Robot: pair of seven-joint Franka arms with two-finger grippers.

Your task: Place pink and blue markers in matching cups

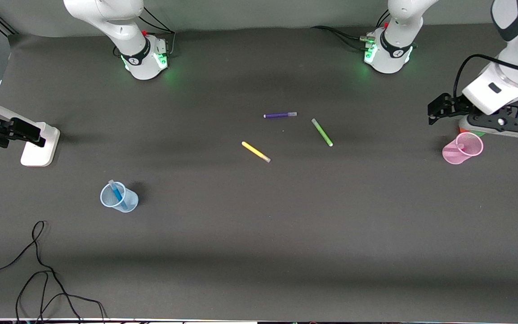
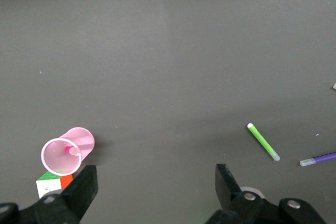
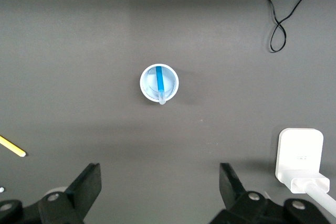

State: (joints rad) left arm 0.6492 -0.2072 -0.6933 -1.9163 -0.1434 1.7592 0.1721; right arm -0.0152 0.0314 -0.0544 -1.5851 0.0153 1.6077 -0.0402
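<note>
1. While the right pincer hangs with jaws apart and empty at the right arm's end of the bench, the blue marker stands in the blue cup;
2. pink marker sits in the pink cup, which stands upright beside the puzzle cube;
3. left pincer spread, empty, over them.

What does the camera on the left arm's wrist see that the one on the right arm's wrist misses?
Only the left wrist view shows the translucent pink plastic cup holding the magenta pink marker, the multicoloured puzzle cube beside it, a lime-green pen and a purple pen.

Only the right wrist view shows the pale blue plastic cup holding the bright blue marker, a white power adapter and a black cable.

Both show dark table and open fingers.
</note>
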